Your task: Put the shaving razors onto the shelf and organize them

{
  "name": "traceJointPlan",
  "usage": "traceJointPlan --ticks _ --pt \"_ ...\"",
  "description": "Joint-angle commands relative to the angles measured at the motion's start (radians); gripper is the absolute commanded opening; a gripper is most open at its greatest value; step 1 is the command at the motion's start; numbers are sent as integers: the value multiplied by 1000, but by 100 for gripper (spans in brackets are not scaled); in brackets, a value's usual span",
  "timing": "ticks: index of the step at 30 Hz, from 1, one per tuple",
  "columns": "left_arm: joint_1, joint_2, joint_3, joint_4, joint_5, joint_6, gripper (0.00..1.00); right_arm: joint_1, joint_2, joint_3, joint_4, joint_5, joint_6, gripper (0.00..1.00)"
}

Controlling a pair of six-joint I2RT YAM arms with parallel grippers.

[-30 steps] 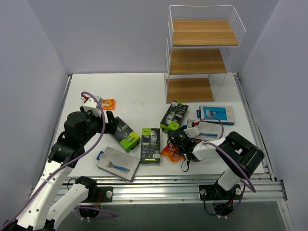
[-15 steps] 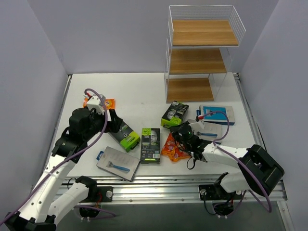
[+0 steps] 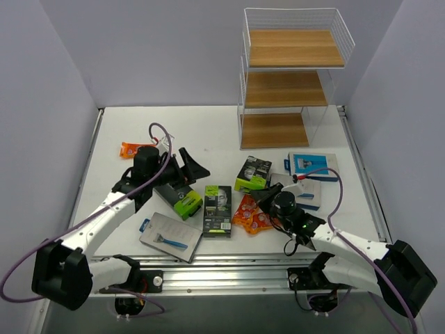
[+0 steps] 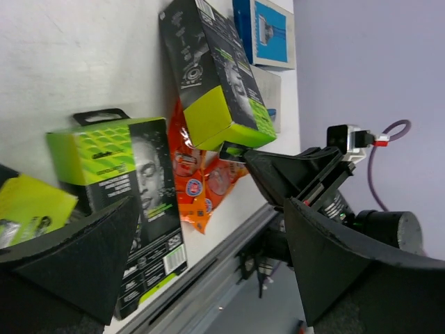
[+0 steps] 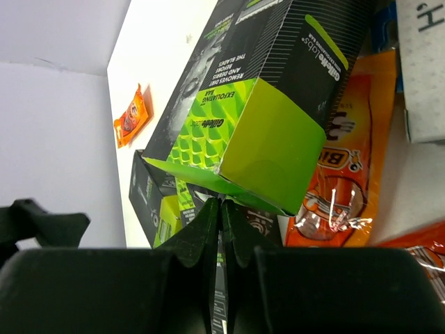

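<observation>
Three blk/lime razor boxes (image 3: 217,209) on surface (image 3: 201,132); L fingers (image 4: 69,257) spread wide nr them, R fingers (image 5: 197,240) closed on one's end tab.

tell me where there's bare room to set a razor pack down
All three shelf boards are bare. On the table, the far strip between the lone orange packet and the shelf is free. The near middle is crowded: black-and-green boxes, orange packets and a grey card.

Both arms (image 3: 97,219) are white tubes with black joints, black wedge-shaped fingers (image 4: 348,264) and looping purple cables (image 3: 161,126).
</observation>
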Motion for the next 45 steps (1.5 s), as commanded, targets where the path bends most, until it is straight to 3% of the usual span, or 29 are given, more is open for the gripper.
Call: traceJointPlan --ticks 1,14,27,45 --pt "-38 67 -18 267 93 -200 94 -2 -61 -20 40 -17 -5 0" --pt "-203 342 -3 484 50 -395 94 7 -231 -97 6 -22 18 0" --pt "-280 568 43 662 21 -533 94 12 -349 -155 -41 -34 30 0" --pt "-368 710 71 832 4 -668 94 15 -443 -197 -74 -37 42 0"
